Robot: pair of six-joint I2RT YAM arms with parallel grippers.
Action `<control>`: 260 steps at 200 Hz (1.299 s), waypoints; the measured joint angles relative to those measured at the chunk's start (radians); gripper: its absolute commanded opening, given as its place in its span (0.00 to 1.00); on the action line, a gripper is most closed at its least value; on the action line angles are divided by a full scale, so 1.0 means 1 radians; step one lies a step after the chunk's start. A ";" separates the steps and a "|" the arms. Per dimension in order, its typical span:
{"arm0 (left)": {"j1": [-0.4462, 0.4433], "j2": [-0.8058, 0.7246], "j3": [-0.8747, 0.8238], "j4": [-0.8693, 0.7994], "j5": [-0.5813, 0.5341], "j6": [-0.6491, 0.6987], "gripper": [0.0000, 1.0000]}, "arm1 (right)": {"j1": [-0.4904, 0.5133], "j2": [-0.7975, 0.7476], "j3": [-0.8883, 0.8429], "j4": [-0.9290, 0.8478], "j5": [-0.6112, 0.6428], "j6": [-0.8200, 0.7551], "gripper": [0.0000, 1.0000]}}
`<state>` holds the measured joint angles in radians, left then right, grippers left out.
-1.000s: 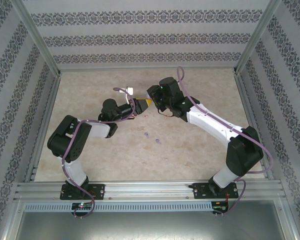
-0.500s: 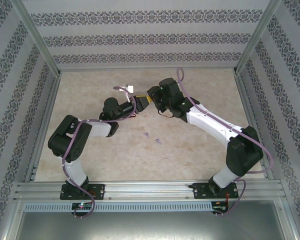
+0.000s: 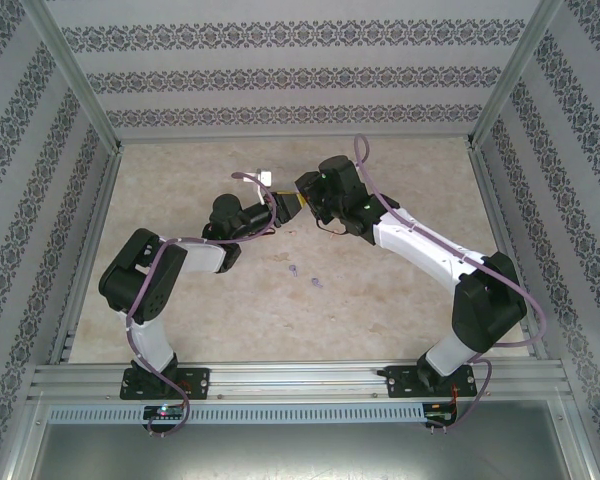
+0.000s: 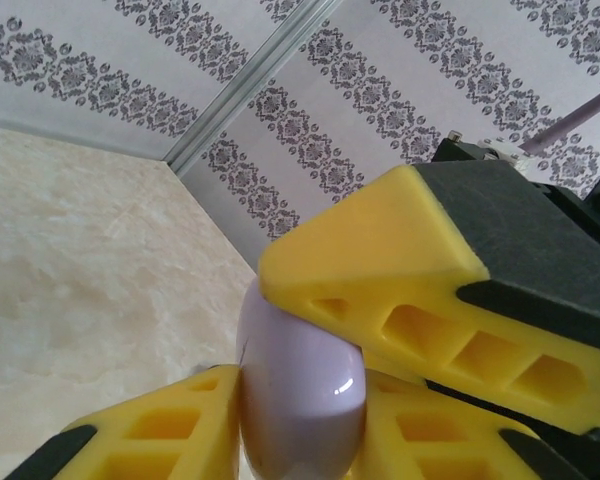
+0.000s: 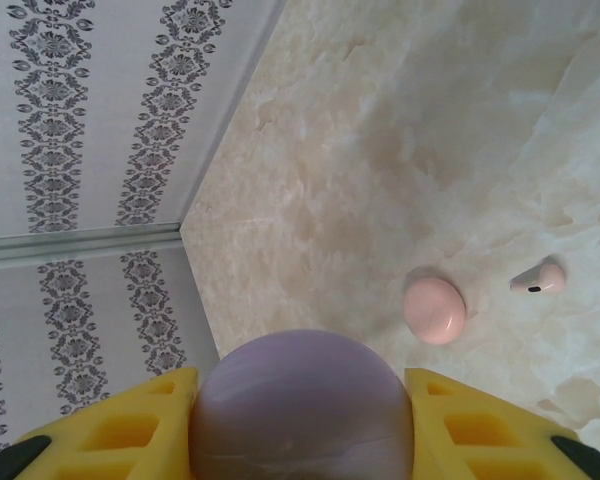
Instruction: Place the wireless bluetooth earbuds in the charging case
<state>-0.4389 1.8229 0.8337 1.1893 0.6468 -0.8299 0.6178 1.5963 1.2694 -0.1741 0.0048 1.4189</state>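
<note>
Top view: my left arm (image 3: 145, 285) and right arm (image 3: 430, 255) meet tip to tip over the rear middle of the marble-look desk (image 3: 420, 190). From this height I cannot tell what their jaws hold. A purple earbud (image 3: 295, 270) and a second purple earbud (image 3: 317, 284) lie loose on the desk just in front of that meeting point, between the arms and slightly apart from each other. Bare desk stretches out to both rear corners. Aluminium rails (image 3: 90, 250) edge it left and right, and walls banded with a grey damask pattern (image 3: 280, 75) close three sides.

Left wrist view: the left jaws are closed on a glossy purple case (image 4: 300, 400), with a yellow finger (image 4: 140, 435) touching each side. A larger yellow-and-black finger of the right jaws (image 4: 400, 270) presses on the case from above. Behind it, the desk runs to a wall corner.

Right wrist view: the right jaws stand part open, clamped across the purple case's round width. Beyond it, a pink case (image 5: 435, 310) sits on open desk with a pink earbud (image 5: 538, 280) lying near it, not touching. The wall corner lies to the left.
</note>
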 measured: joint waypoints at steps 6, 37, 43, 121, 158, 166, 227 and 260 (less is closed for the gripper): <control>0.000 0.000 0.000 0.000 0.000 0.005 0.17 | 0.000 0.000 0.000 0.000 0.004 0.000 0.29; -0.001 0.000 0.000 -0.001 -0.003 0.028 0.00 | 0.000 0.000 -0.001 -0.001 0.010 0.000 0.46; -0.001 0.000 0.000 -0.001 -0.004 0.030 0.00 | 0.000 0.000 -0.001 -0.001 0.010 0.001 0.55; 0.027 0.000 0.004 -0.028 0.040 0.006 0.00 | -0.092 -0.157 -0.075 0.007 -0.027 -0.139 0.78; 0.093 -0.006 0.019 -0.106 0.143 0.006 0.00 | -0.231 -0.263 -0.228 0.052 -0.165 -0.338 0.77; 0.101 -0.012 0.029 -0.143 0.165 0.015 0.00 | -0.252 -0.266 -0.252 0.057 -0.200 -0.394 0.77; 0.106 -0.103 0.137 -0.409 0.322 0.124 0.00 | -0.273 -0.266 -0.314 0.111 -0.464 -0.799 0.74; 0.106 -0.106 0.163 -0.484 0.371 0.148 0.00 | -0.249 -0.251 -0.310 0.163 -0.545 -0.879 0.73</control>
<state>-0.3328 1.7172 0.9962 0.7048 1.0176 -0.6815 0.3687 1.3453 0.9592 -0.0109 -0.5404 0.5404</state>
